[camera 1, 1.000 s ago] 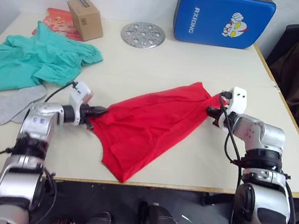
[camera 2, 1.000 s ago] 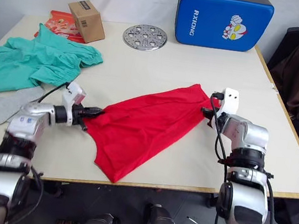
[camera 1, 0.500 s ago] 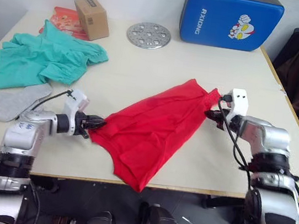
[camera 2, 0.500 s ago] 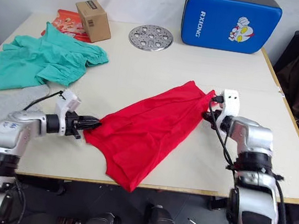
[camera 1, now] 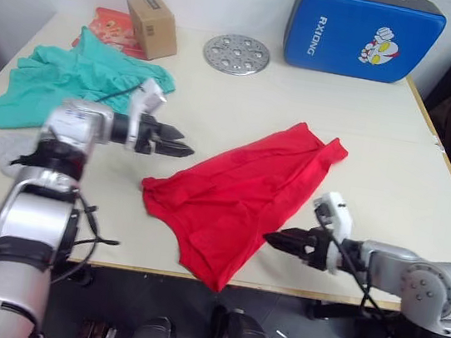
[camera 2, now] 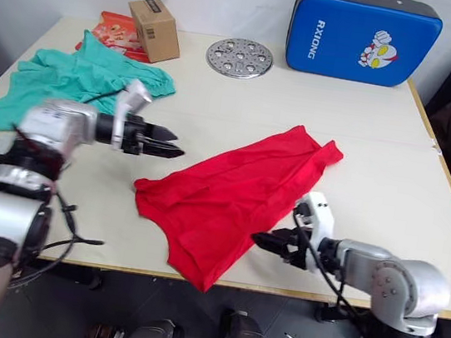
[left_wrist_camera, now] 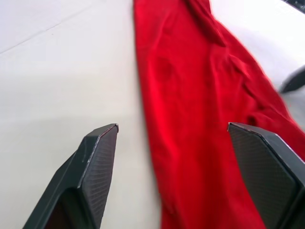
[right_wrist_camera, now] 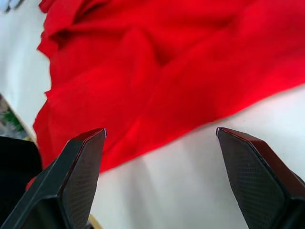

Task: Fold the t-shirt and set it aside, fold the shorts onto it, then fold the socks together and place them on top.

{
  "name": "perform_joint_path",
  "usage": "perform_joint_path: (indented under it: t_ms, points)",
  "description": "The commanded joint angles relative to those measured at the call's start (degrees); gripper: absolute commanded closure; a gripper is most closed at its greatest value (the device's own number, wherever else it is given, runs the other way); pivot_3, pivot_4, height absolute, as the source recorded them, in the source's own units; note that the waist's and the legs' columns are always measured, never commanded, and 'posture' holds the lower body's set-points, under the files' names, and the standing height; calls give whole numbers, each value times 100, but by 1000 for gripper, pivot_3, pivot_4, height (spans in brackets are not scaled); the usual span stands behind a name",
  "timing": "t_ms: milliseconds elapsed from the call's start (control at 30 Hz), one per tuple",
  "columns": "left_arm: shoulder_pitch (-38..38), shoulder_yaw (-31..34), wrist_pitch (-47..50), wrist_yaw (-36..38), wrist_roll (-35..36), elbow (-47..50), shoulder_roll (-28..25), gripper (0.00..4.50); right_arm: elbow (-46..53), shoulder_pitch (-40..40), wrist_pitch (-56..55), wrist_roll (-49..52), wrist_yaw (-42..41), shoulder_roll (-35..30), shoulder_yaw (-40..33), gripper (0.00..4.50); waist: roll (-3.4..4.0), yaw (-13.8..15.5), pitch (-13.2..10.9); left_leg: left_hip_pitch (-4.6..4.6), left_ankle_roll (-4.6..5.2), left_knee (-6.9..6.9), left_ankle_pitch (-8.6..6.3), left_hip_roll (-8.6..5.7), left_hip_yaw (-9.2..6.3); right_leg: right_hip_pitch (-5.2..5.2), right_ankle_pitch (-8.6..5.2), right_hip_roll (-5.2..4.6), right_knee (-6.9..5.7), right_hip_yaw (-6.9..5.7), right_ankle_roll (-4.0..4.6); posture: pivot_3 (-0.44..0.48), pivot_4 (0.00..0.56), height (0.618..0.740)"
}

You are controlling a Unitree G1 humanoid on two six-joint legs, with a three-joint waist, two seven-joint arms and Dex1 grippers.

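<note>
Left eye view: the t-shirt (camera 1: 242, 197) lay as a diagonal strip across mid-frame, lower end draped over the front table (camera 1: 368, 113) edge, likely mid-fold. Left gripper (camera 1: 180, 143) hovered at centre-left, fingers spread, gripping nothing, just off the shirt's left corner. Right gripper (camera 1: 277, 239) sat low at lower right, fingers parted and empty, next to the shirt's long lower-right edge, probably lining up a regrip. The shorts (camera 1: 77, 85) were bunched at upper left, the socks (camera 1: 6, 148) just below them at the left edge, both clear of the folding area.
</note>
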State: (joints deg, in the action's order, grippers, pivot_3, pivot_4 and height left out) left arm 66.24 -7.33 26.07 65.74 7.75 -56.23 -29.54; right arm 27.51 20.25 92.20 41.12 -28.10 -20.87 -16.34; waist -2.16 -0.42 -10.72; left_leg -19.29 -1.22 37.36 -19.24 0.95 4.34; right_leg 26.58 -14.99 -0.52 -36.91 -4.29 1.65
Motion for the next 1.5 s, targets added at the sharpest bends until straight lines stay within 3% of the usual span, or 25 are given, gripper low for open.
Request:
perform_joint_path:
  t_ms: [33, 200, 300, 367, 633, 700, 900, 1067, 1200, 1333, 1500]
  points:
    - [456, 30, -745, -492, -343, -910, 300, 653, 156, -30, 30, 197, 396, 259, 59, 739, -3, -39, -1, 1, 0, 2, -3, 0, 2, 0, 0, -1, 1, 0, 0, 0, 150, 740]
    - [750, 72, -1281, -1173, -676, -1718, 873, 653, -255, 110, 30, 249, 966, 858, -38, 739, -9, -123, 1, 13, -5, 2, -5, 3, 1, 2, 1, -1, -2, -3, 1, 0, 150, 740]
    - [741, 114, -1466, -1544, -836, -1905, 1093, 1284, -458, 215, 30, 21, 1254, 1112, -160, 916, -10, -135, 1, 21, -16, 5, -2, 3, 9, 0, 0, -2, 0, 4, 2, 0, 150, 740]
    - [725, 165, -1526, -1671, -890, -1967, 1175, 1939, -512, 239, 30, -92, 1380, 1182, -217, 1349, -10, -135, 2, 23, -23, 4, 2, 3, 11, 1, 0, -1, -4, 6, 3, 0, 150, 740]
    - [634, 373, -1573, -1815, -1036, -2044, 1265, 4496, -516, 272, 26, -194, 1408, 1109, -288, 4134, -10, -116, 2, 27, -27, 10, 4, 2, 11, 1, -1, -3, -7, 6, 5, 0, 150, 740]
    - [633, 521, -1531, -1752, -953, -2036, 1249, 4500, -534, 293, 0, -206, 1332, 974, -289, 4492, -10, -117, 2, 26, -27, 10, 4, 2, 11, 1, -1, -3, -7, 5, 5, 0, 150, 740]
    - [475, 847, -1354, -1586, -851, -1977, 1137, 4500, -857, 528, -151, -189, 1034, 520, -227, 4492, -10, -111, 2, 22, -26, 15, 4, 1, 11, 3, -1, -4, -9, 4, 6, 0, 150, 740]
    - [72, 1186, -937, -1349, -540, -1646, 902, 4500, -1741, 995, -628, -196, 232, -493, 319, 4492, -10, -128, 2, 23, -23, 22, 1, 0, 12, 3, -1, -4, -10, 5, 6, 0, 150, 740]
    - [-736, 1473, -203, -1344, -96, -397, 738, 4500, -2614, 1409, -1319, -447, -478, -1135, 1056, 4492, -9, -160, 2, 25, -25, 16, 2, 3, 14, 2, -1, 0, -11, 4, 6, 0, 150, 740]
    - [-2224, 1876, 979, -2051, 394, 2173, 721, 4500, -3502, 1911, -2091, -821, -1186, -1434, 1822, 4492, -9, -224, 2, 30, -29, 12, 2, 7, 34, 1, -1, 2, -22, 21, 6, 0, 150, 740]
    - [-3829, 2707, 2505, -3277, 1135, 5224, 1006, 4500, -4480, 2599, -2960, -1318, -1893, -1251, 2568, 4492, -12, -260, 3, 46, -33, 10, 0, 10, 48, -4, -1, 5, -32, 43, 6, 0, 150, 740]
